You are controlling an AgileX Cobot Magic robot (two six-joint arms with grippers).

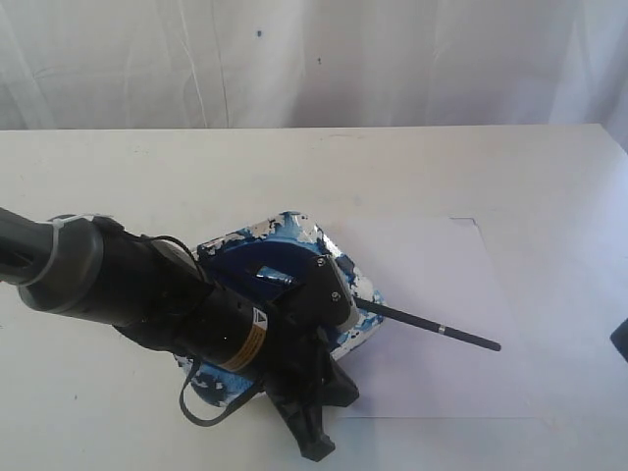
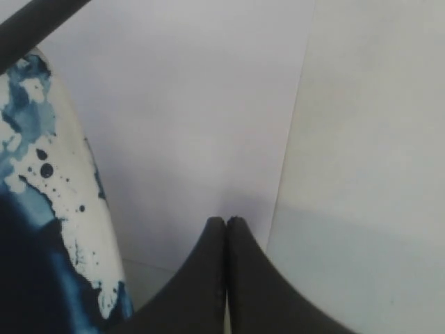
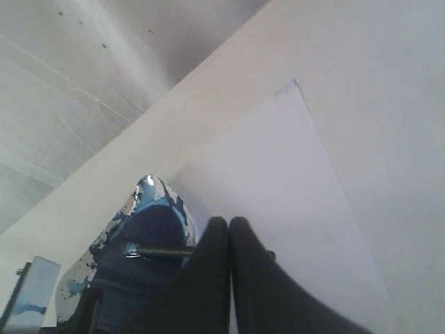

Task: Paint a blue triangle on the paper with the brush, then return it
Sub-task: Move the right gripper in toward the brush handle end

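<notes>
Left pincer point(image 2: 226, 221): closed, my two black fingers pressed tip to tip with nothing between them. It hangs over the paper, close to one of its edges.
Right pincer point(image 3: 229, 221): closed too, fingers together and empty. It sits well back from the dish and faces it across the paper.
Brush point(image 1: 422, 323): in neither pincer. Its tip end lies in the dish, and the black handle runs out over the rim and across the paper. It is near my left pincer but apart from it, and ahead of my right one.
Dish point(image 1: 294, 229): white, splashed with blue, with a dark blue pool inside. It is just beside my left pincer, under that wrist.
Paper point(image 1: 442, 275): flat on the table and plain white wherever it shows. It reaches from below my left fingertips toward my right pincer. I cannot tell whether it touches the dish or slips under it.
Table point(image 1: 147, 177): off-white, bare just past the paper edge beside my left fingertips.
</notes>
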